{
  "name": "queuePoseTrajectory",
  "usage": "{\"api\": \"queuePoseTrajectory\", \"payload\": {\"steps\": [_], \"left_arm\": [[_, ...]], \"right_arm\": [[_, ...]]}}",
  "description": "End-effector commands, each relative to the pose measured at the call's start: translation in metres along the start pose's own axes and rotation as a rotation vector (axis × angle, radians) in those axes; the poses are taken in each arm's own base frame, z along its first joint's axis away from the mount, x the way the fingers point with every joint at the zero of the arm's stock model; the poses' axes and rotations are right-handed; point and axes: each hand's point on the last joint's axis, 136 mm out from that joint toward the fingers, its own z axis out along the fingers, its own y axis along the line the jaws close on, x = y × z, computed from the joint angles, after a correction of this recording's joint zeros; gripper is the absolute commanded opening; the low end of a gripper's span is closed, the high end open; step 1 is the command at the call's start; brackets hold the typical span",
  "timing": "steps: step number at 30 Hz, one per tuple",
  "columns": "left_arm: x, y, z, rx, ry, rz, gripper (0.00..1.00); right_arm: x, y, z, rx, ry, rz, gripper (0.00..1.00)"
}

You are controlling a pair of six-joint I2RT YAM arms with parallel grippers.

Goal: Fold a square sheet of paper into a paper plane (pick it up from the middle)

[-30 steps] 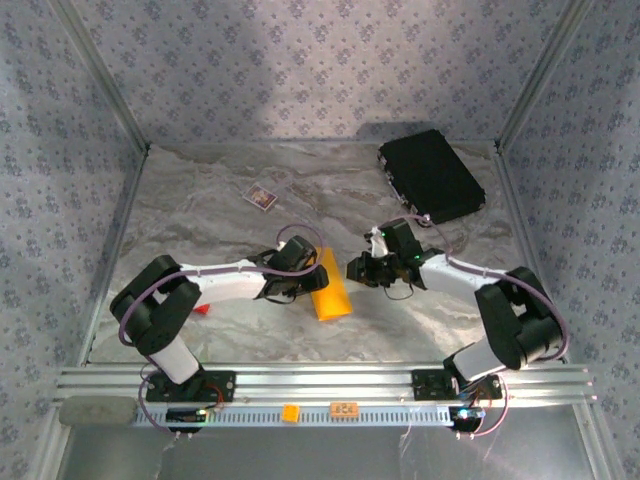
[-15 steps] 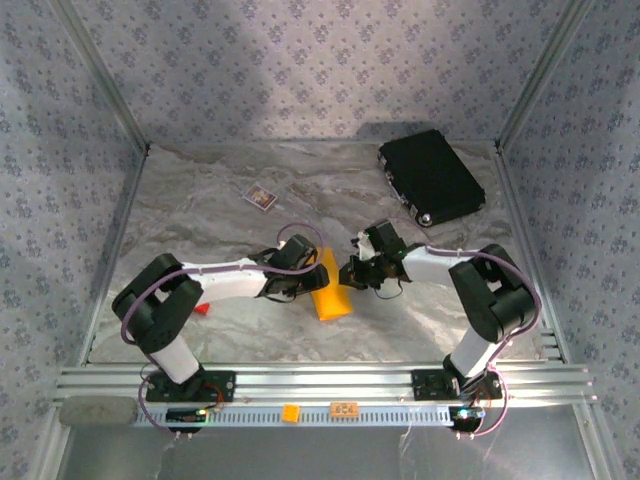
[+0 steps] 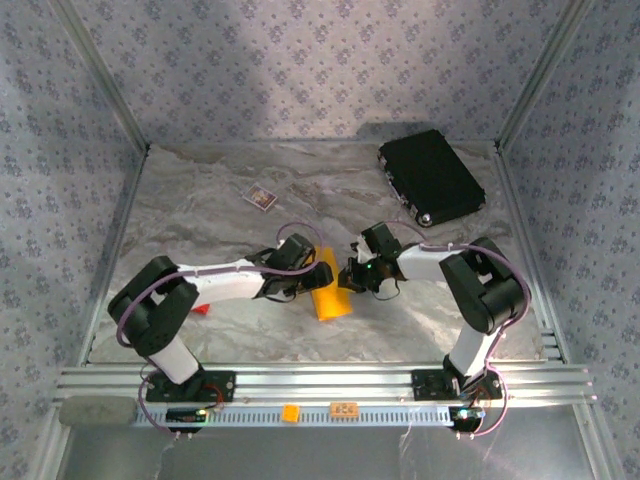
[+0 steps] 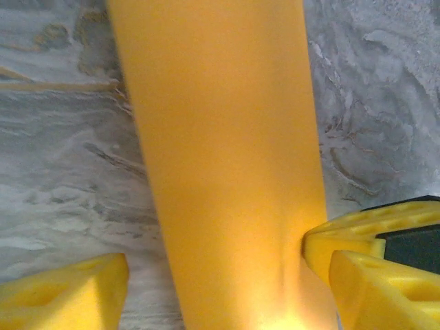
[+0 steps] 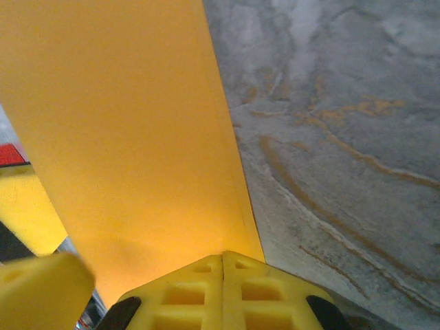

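Currently, you will find the orange-yellow paper sheet (image 3: 331, 298) lying flat on the grey marbled table surface (image 3: 200, 220). It is thin, folded into a long narrow strip, and lies near the table's centre between the two arms. Its long axis runs from the far side toward you at a slight tilt.

Check the left gripper (image 3: 317, 272): it sits low over the far half of the strip, reaching in from the left. On the left wrist view its yellow fingers (image 4: 65, 292) stand wide apart, one on each side of the strip. One finger is clear of the paper with bare table between; the other is just beside the opposite edge. Nothing is held.

Check the right gripper (image 3: 350, 277): it meets the strip from the right, just beside the left gripper. On the right wrist view its jaws are fully closed, the two yellow pads (image 5: 185, 295) pressed together along a seam, with their tips at the strip's edge. You cannot tell whether the paper is pinched or merely touched.

Note the black rectangular case (image 3: 432, 176) at the far right corner — well apart from the sheet — and the small red block (image 3: 203, 309) just beside the left arm.
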Motion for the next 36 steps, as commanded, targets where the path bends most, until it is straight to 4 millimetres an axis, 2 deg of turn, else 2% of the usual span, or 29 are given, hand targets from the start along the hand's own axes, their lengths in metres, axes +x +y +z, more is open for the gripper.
{"api": "queuePoseTrajectory", "payload": {"steps": [1, 2, 5, 8, 12, 14, 15, 17, 22, 30, 36], "left_arm": [[-0.02, -0.006, -0.022, 0.054, -0.088, 0.001, 0.93], [-0.024, -0.008, -0.029, 0.068, -0.107, 0.003, 0.99], [-0.038, -0.009, -0.047, 0.086, -0.166, 0.012, 1.0], [-0.049, 0.003, -0.061, 0.026, -0.238, 0.005, 1.0], [-0.061, 0.009, -0.072, 0.006, -0.322, 0.062, 1.0], [-0.058, 0.009, -0.072, 0.027, -0.306, 0.082, 1.0], [-0.057, 0.015, -0.072, 0.01, -0.272, 0.047, 1.0], [-0.055, 0.01, -0.066, 0.078, -0.207, 0.031, 0.99], [-0.047, -0.004, -0.048, 0.269, -0.094, -0.03, 0.86], [-0.034, -0.018, -0.017, 0.342, 0.058, -0.08, 0.61], [-0.028, -0.015, -0.005, 0.343, 0.095, -0.104, 0.59]], "right_arm": [[0.018, -0.036, 0.005, 0.114, -0.015, 0.189, 0.04], [0.019, -0.039, 0.005, 0.121, -0.027, 0.228, 0.03], [0.021, -0.039, 0.006, 0.111, -0.064, 0.296, 0.03], [0.022, -0.039, 0.007, 0.107, -0.094, 0.311, 0.03], [0.022, -0.039, 0.007, 0.113, -0.097, 0.304, 0.03], [0.021, -0.037, 0.006, 0.109, -0.096, 0.297, 0.04], [0.021, -0.036, 0.006, 0.108, -0.097, 0.296, 0.04], [0.02, -0.037, 0.006, 0.109, -0.098, 0.294, 0.04], [0.018, -0.035, 0.004, 0.106, -0.099, 0.284, 0.04], [0.017, -0.035, 0.003, 0.102, -0.1, 0.282, 0.04], [0.016, -0.034, 0.002, 0.098, -0.104, 0.279, 0.04]]}}
